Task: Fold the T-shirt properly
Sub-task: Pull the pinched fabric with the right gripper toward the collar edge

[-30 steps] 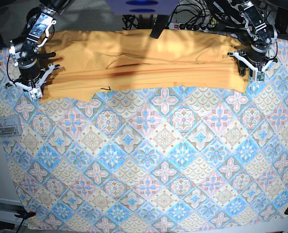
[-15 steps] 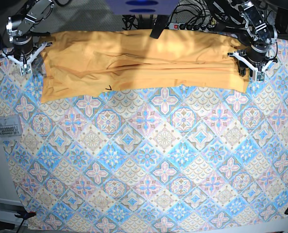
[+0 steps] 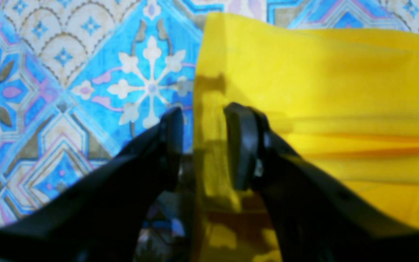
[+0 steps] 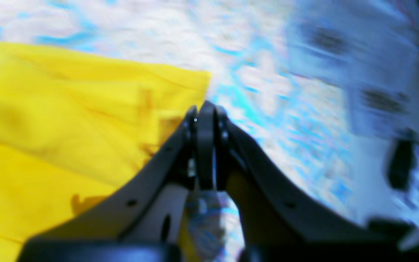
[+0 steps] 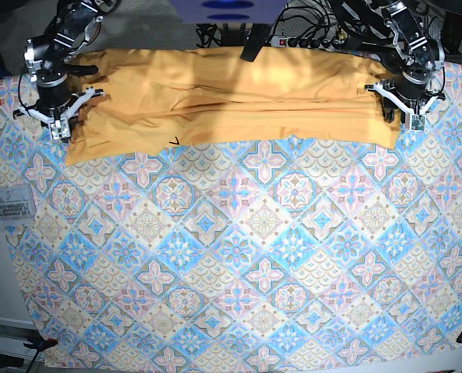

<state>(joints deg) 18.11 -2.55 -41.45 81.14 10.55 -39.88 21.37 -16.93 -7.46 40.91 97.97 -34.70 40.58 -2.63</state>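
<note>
The left gripper (image 3: 203,145) has its fingers (image 3: 244,145) apart, and the side edge of the T-shirt (image 3: 322,91) runs up through the gap between them; one finger stands over the yellow cloth, the other over the patterned tablecloth (image 3: 67,91) just beside that edge. Whether either pad presses the cloth cannot be told (the view is soft there). Outward from these fingers the shirt spreads away in long flat folds.

The right gripper (image 4: 205,112) has its fingers pressed together, tip to tip, with nothing between them. A corner of the shirt lies just beside them on one side, tablecloth on the other, badly blurred.

From the base view the T-shirt (image 5: 231,97) lies as a long folded band along the far edge of the tablecloth (image 5: 239,264), the left gripper (image 5: 402,105) at one end and the right gripper (image 5: 56,116) at the other.
</note>
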